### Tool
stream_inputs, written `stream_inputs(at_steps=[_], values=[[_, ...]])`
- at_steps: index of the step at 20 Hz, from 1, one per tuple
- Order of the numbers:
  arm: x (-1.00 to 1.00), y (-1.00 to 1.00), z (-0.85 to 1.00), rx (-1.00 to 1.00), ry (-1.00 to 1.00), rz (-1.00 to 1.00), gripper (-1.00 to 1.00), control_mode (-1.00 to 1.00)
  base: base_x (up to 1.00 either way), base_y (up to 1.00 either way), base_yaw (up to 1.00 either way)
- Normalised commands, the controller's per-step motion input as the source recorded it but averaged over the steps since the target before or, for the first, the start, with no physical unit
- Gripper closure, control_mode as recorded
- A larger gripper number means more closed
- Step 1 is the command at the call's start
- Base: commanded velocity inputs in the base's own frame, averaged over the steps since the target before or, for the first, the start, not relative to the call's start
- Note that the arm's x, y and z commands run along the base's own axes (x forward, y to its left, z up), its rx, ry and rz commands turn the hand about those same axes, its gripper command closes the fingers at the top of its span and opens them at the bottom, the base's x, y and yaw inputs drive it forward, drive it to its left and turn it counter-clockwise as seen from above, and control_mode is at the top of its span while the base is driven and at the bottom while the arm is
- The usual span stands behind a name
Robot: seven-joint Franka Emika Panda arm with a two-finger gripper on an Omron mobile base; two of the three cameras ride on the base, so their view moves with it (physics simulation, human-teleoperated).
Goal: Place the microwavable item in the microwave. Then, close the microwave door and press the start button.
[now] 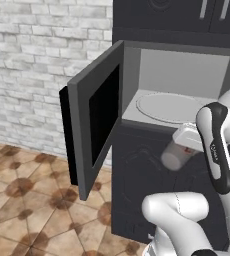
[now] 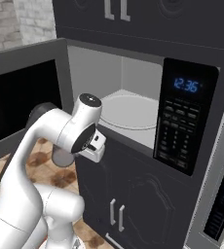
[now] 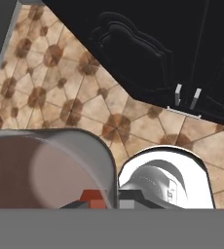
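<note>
Two-finger gripper point(image 1: 183, 147) seemingly clamped on the small grey-brown tapered cup point(image 1: 176, 155), tipped sideways; open grey box microwave point(image 1: 179, 85) above the jaws

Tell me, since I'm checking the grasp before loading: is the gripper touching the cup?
Touching. In the hand view the cup sits right against the gripper, its wall at the fingertips. In the left base view the cup hangs from the hand, below the microwave opening.

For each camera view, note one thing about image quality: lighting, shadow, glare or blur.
Left base view: flat, even light; the microwave door window is plain black with no glare. Right base view: the microwave clock digits glow blue, slightly soft. Hand view: the cup looms close and blurred at its rim, the cabinet nearly black.
</note>
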Motion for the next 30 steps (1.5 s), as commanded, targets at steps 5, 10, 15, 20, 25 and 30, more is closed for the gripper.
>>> stream_inputs(at_steps=[5, 10, 15, 20, 25, 30], values=[[0.0, 0.0, 0.0, 0.0, 0.0, 0.0, 1.0, 1.0, 0.0, -0.01, 0.0], [0.0, 0.0, 0.0, 0.0, 0.0, 0.0, 1.0, 1.0, 0.03, -0.1, 0.0], [0.22, -0.13, 0.16, 0.02, -0.05, -0.04, 1.0, -1.0, 0.02, -0.04, 0.0], [0.45, 0.0, 0.56, 0.0, -0.21, -0.28, 1.0, -1.0, 0.0, 0.0, 0.0], [0.45, -0.09, 0.23, 0.0, -0.11, -0.37, 1.0, -1.0, 0.0, 0.0, 0.0], [0.18, -0.51, 0.03, 0.01, -0.14, -0.23, 1.0, -1.0, 0.0, 0.0, 0.0]])
